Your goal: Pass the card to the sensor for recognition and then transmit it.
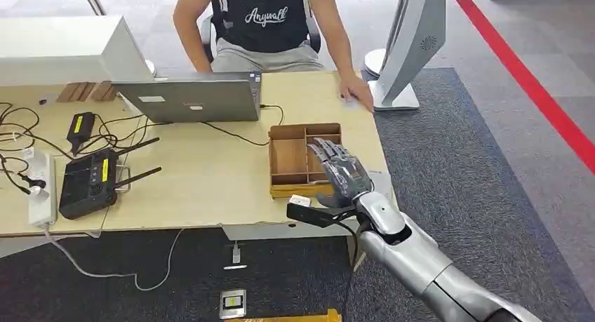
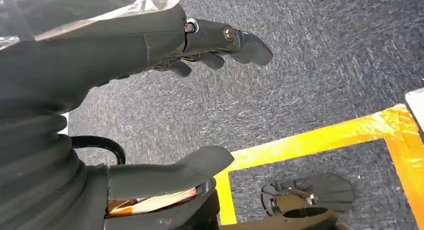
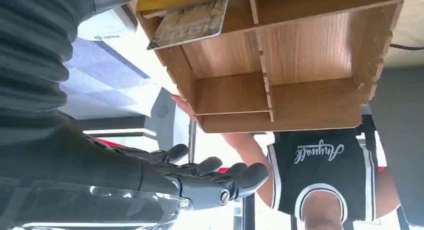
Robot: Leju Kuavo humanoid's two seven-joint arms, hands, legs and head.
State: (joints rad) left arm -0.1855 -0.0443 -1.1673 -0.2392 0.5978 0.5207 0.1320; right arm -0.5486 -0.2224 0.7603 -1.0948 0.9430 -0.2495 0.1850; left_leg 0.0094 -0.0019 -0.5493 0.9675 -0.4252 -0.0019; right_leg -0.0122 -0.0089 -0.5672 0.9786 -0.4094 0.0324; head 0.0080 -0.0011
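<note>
While the right hand (image 1: 342, 169) hovers open over the tray (image 1: 281, 161), its wrist view reveals a card (image 3: 190, 22)

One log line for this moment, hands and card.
right hand: open, above wooden tray | card: in tray, not held | left hand: empty, hanging over carpet

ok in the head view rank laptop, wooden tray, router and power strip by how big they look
1. laptop
2. wooden tray, partly hidden by the right hand
3. router
4. power strip

Tray and router look close, so that order is unsure.
</note>
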